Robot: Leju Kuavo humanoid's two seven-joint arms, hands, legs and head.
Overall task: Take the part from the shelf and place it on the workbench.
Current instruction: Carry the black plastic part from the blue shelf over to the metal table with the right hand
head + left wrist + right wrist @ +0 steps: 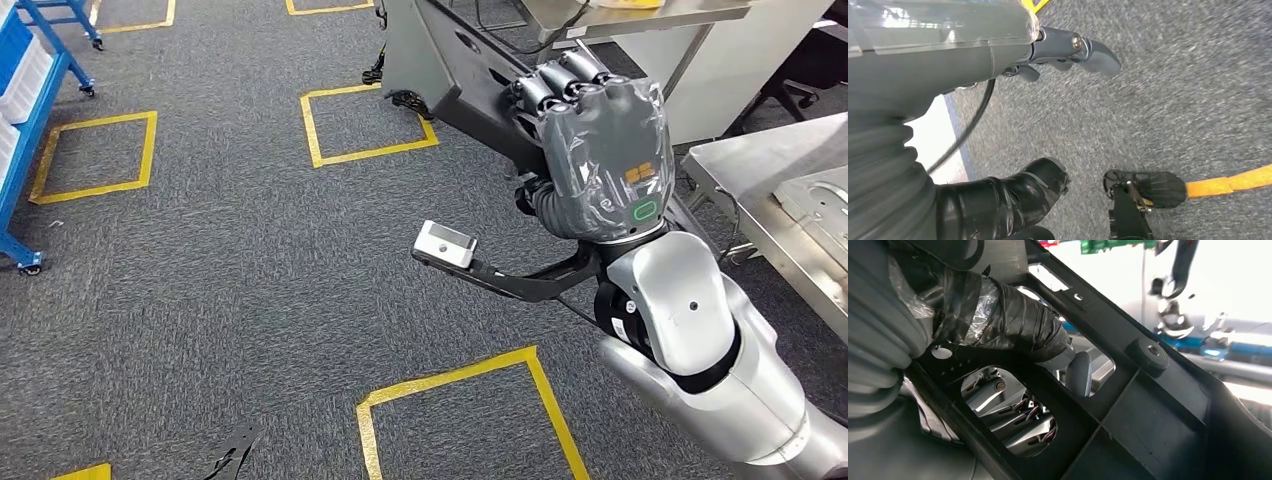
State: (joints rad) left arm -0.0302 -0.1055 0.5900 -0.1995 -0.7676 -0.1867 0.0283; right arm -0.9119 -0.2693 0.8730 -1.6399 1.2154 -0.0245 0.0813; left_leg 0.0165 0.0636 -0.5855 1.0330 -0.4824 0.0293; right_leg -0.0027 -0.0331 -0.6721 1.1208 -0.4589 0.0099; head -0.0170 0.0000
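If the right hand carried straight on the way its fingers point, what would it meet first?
The right hand already grips the black part, which leads. Beyond it, up and right in the head view, stands the steel table, likely first, though depth is unclear.

The head camera looks forward and steeply down from high on the robot's body onto grey carpet (230, 280) marked with yellow tape squares (365, 125), its right hand (600, 160) rising large at right of centre and a metal workbench (770, 200) cutting the right edge. The left wrist camera, tight behind the left hand (998, 60), points down at the same carpet, a yellow tape line (1228, 182) at lower right. The right wrist camera sits very close behind the right hand, pressed against the dark part (1148, 410); bright, blurred background at upper right is possibly the room beyond. Head and right wrist views share that hand and part.
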